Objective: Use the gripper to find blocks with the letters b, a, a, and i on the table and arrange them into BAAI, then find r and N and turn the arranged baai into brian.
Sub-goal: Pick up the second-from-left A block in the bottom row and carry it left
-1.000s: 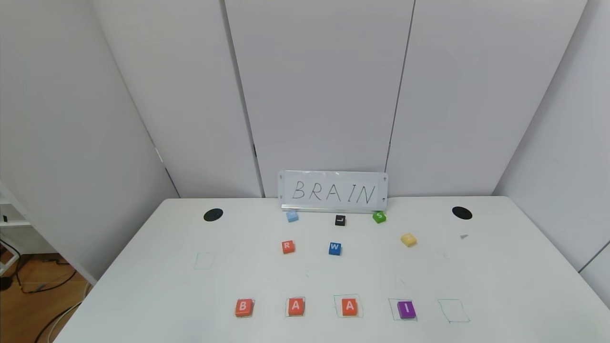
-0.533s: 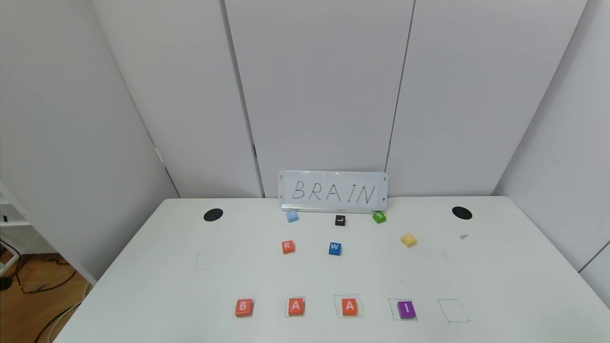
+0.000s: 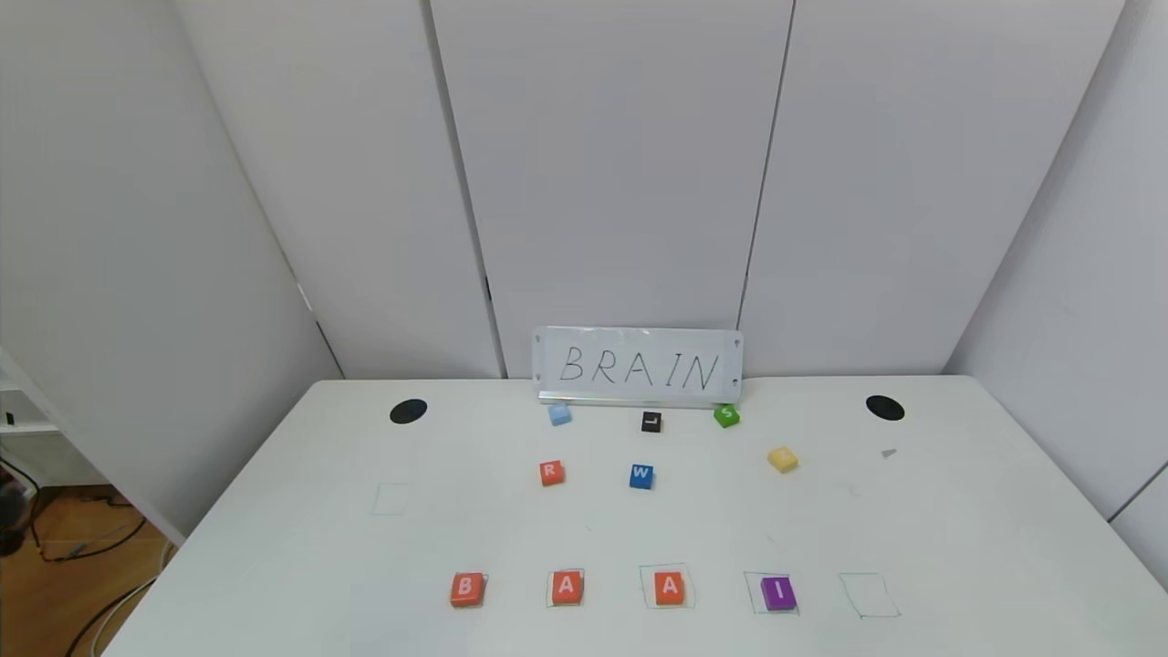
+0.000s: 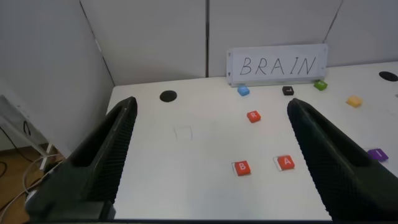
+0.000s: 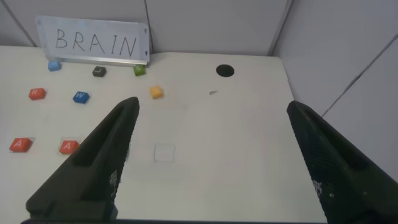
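Observation:
On the white table (image 3: 274, 547) a near row reads orange B (image 3: 466, 589), orange A (image 3: 566, 587), orange A (image 3: 670, 587), purple I (image 3: 778, 593). The orange R (image 3: 551, 473) and the yellow N (image 3: 782, 459) lie farther back. My left gripper (image 4: 211, 149) is open and empty, held above the table's near left part; its view shows B (image 4: 241, 168), one A (image 4: 285, 162) and R (image 4: 253, 116). My right gripper (image 5: 211, 155) is open and empty above the near right part; N (image 5: 156, 92) shows there. Neither gripper shows in the head view.
A BRAIN sign (image 3: 637, 367) stands at the back edge. A light blue block (image 3: 559, 414), a black block (image 3: 651, 422), a green S (image 3: 726, 416) and a blue W (image 3: 641, 475) lie near it. An empty green square (image 3: 869, 595) is drawn right of the I, another (image 3: 391, 499) at the left.

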